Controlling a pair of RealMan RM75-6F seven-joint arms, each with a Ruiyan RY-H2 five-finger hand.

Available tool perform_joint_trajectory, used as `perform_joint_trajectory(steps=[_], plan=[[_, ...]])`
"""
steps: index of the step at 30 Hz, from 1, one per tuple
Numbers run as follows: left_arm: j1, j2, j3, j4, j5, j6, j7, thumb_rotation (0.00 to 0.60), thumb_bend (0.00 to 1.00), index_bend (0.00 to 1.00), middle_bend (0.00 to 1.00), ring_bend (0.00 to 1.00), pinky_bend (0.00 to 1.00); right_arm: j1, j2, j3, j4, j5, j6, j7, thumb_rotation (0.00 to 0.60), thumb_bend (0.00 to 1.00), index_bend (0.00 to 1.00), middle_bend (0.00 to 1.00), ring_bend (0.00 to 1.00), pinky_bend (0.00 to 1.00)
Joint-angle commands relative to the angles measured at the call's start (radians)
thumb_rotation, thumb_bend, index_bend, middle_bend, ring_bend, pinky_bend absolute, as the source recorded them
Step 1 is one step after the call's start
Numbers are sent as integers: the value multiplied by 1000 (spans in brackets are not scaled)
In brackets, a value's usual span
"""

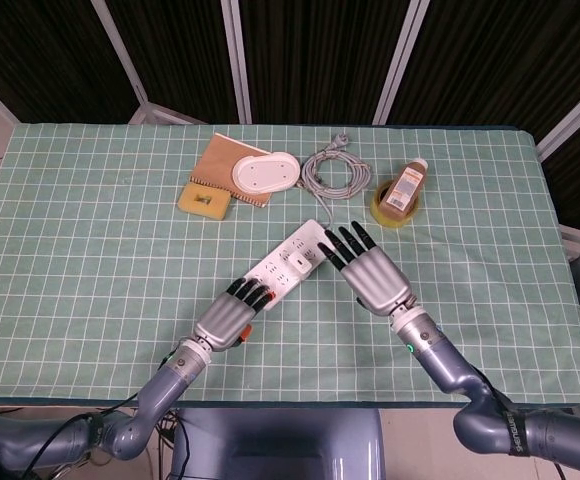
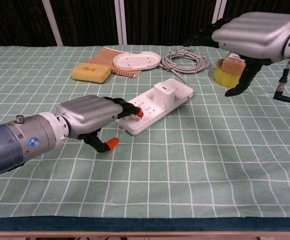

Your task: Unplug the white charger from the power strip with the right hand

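The white power strip [image 1: 282, 270] [image 2: 147, 112] lies diagonally at mid-table, and the white cube charger [image 1: 308, 254] [image 2: 165, 93] is plugged in near its far end. My left hand [image 1: 230, 318] [image 2: 87, 117] rests its orange fingertips [image 2: 136, 111] on the strip's near end without gripping it. My right hand [image 1: 370, 270] [image 2: 252, 30] hovers raised just right of the charger, fingers straight and spread, with nothing in it. In the head view its fingertips [image 1: 335, 243] come close to the strip's far end.
At the back stand a yellow sponge [image 1: 202, 200], a brown notebook [image 1: 220, 158] under a white oval case [image 1: 265, 174], a coiled grey cable [image 1: 335, 172], and a yellow tape roll [image 2: 231, 76] with an amber bottle [image 1: 404, 187] on it.
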Motion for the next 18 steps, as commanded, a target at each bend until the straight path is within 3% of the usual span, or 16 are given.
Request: perform_joint_trajectory(steps=[1, 14, 18], plan=[[-6, -7, 6, 13, -4, -3, -15, 600, 467, 124, 76, 12, 148, 30, -40, 5, 42, 27, -11, 2, 600, 216, 8, 38, 26, 74], [-31, -37, 36, 79, 8, -22, -79, 600, 467, 145, 83, 12, 154, 99, -120, -17, 139, 102, -27, -27, 600, 216, 11, 52, 38, 76], [-36, -40, 43, 84, 12, -17, -89, 600, 467, 145, 82, 12, 154, 126, -149, -31, 183, 85, -38, -25, 600, 216, 44, 93, 80, 125]])
